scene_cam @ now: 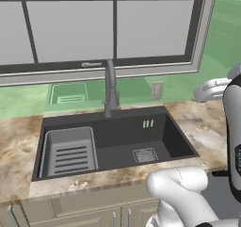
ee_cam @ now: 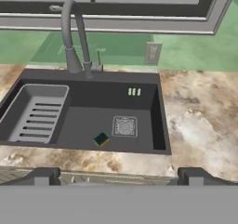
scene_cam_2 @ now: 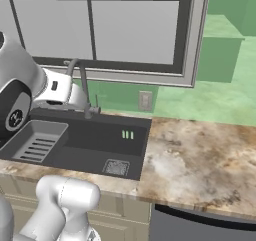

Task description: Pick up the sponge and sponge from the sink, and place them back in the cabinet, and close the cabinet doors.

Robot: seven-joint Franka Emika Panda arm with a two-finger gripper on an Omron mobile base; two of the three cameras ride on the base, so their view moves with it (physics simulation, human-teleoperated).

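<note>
Nearest, at the bottom of the hand view, the gripper point(ee_cam: 118, 176): two dark finger tips spread wide apart, nothing between them, poised above the front edge of the marbled brown counter point(ee_cam: 200, 121). Just beyond, the black sink point(ee_cam: 153, 121), sunk into that counter. On the basin floor near the front wall, a single small sponge point(ee_cam: 101, 139): dark green-black top, yellow base showing at its edge, lying flat and turned at an angle, just left of and nearer than the square drain point(ee_cam: 124, 126). Apart from the drain, not touching it. To the left inside the basin, the grey slotted rack insert point(ee_cam: 35, 114), well away from the sponge. On the far inner wall, three short pale green overflow slots point(ee_cam: 134, 92).

From the left base view, same black basin point(scene_cam: 176, 136) with rack point(scene_cam: 69, 151) at left and drain point(scene_cam: 145, 155) right of centre; sponge hidden there by the front wall. Beige drawer fronts point(scene_cam: 80, 212) below the counter edge.

Behind the sink, grey gooseneck faucet point(ee_cam: 73, 37) rising from the rear deck and curving forward. Farther still, green backsplash wall point(ee_cam: 186, 51) carrying a pale outlet plate point(ee_cam: 152, 53), and above it a large window point(ee_cam: 139, 4) with dark frame and grey panes.
</note>
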